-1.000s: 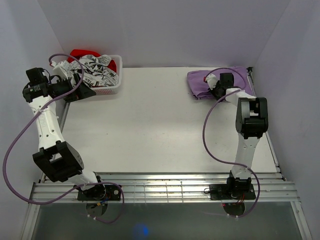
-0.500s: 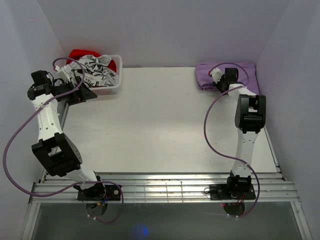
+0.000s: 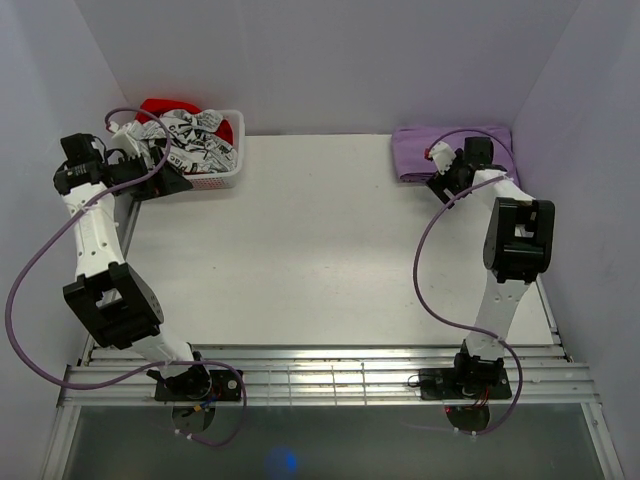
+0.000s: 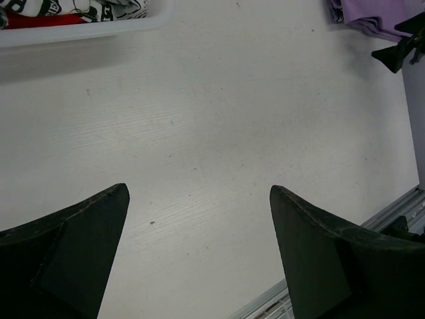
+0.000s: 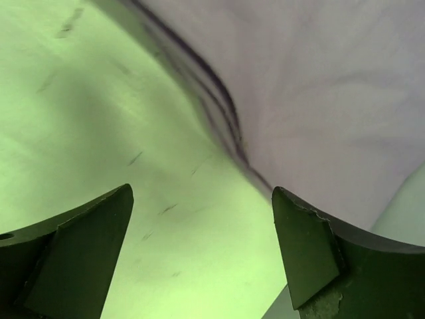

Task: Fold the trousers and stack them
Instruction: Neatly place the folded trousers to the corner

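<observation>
The trousers (image 3: 420, 150) lie folded into a small lilac bundle at the table's far right corner. My right gripper (image 3: 440, 186) stands open just in front of the bundle's near edge, apart from it. In the right wrist view its jaws (image 5: 202, 199) frame bare table, and the trousers (image 5: 332, 100) fill the upper right beyond the right fingertip. My left gripper (image 3: 172, 186) is open beside the basket at the far left. In the left wrist view only tabletop lies between its fingers (image 4: 199, 196), with the trousers (image 4: 372, 16) at the top right corner.
A white basket (image 3: 215, 178) heaped with black-and-white and red clothes stands at the far left corner; its rim (image 4: 80, 26) shows in the left wrist view. Walls close in the back and both sides. Metal rails (image 3: 330, 375) run along the near edge.
My right gripper carried the folded trousers back into the far right corner, then opened and let them go. It has risen slightly. The left arm shifted only a little.
</observation>
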You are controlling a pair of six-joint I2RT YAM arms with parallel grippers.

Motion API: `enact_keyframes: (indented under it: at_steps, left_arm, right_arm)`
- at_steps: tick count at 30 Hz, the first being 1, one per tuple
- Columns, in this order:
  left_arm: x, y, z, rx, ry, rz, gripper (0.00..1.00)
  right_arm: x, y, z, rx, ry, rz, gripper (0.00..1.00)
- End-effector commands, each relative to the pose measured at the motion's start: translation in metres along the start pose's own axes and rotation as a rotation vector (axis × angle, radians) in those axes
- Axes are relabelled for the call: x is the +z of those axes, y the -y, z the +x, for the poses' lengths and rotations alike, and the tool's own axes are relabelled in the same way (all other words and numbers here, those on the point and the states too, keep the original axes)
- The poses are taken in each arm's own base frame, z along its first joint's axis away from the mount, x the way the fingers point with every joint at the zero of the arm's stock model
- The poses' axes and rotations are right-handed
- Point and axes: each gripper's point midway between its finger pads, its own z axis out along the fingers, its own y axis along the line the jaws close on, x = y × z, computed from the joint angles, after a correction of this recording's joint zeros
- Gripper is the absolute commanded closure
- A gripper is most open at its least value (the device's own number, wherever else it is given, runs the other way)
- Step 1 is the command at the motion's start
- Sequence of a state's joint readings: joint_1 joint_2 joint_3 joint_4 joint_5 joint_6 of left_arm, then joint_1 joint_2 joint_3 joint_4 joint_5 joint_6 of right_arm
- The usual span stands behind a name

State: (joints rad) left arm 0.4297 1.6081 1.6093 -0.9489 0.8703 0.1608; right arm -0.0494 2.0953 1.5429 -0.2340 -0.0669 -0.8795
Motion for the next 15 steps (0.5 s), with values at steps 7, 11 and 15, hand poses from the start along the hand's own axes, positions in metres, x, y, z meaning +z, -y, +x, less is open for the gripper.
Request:
enact_keyframes:
  at_steps: [7, 11, 15]
  left_arm:
    - [0.008, 0.001, -0.022, 0.309, -0.033, -0.155, 0.02]
    - [0.035, 0.005, 0.007, 0.367, -0.103, -0.274, 0.02]
    - [0.078, 0.039, 0.059, 0.393, -0.173, -0.251, 0.02]
  right_arm:
    - [-0.164, -0.019, -0.073, 0.089, 0.205, -0.114, 0.10]
    - [-0.205, -0.073, -0.058, 0.227, 0.217, -0.234, 0.10]
    - [-0.236, -0.136, -0.039, 0.348, 0.262, -0.341, 0.10]
